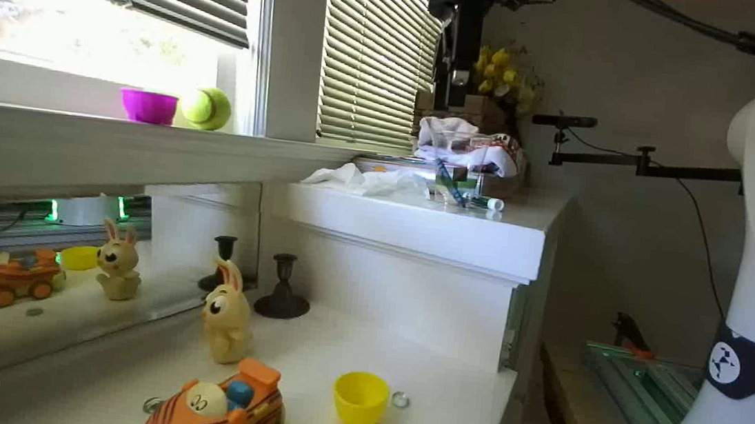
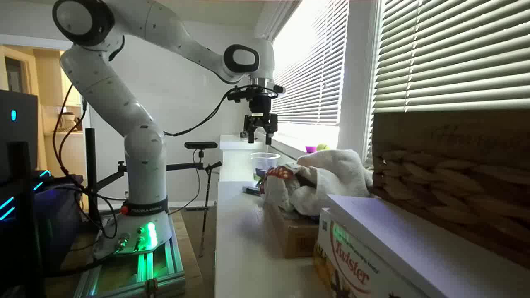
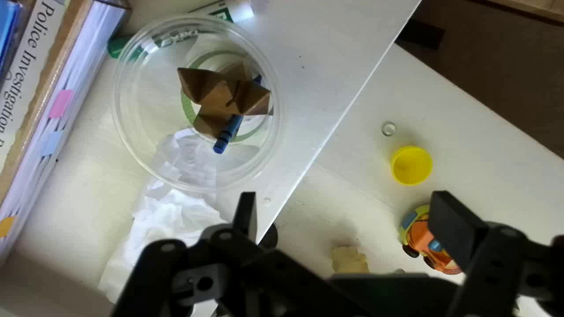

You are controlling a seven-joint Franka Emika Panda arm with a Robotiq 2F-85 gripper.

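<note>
The hand [image 2: 260, 140] hangs released above the level of the clear tub [image 3: 143, 110], its fingers [image 3: 246, 213] spread apart with nothing between them. The tub stands on the upper surface [image 3: 326, 53], near the edge. It looks light and thin-walled; its smooth plastic would probably slip or flex under pressure, so the surest hold seems a gentle pinch on the rim, one finger inside. In the tub lie a blue crayon [image 3: 227, 135], stiff but perhaps brittle, and a folded brown piece [image 3: 216, 97], presumably paper and easily crushed. Beside the tub are a marker [image 3: 227, 12] and a crumpled white sheet [image 3: 169, 220]. Well apart from it, on the lower surface [image 3: 493, 185], are a yellow cup [image 3: 411, 166] and an orange toy car [image 3: 423, 244].
</note>
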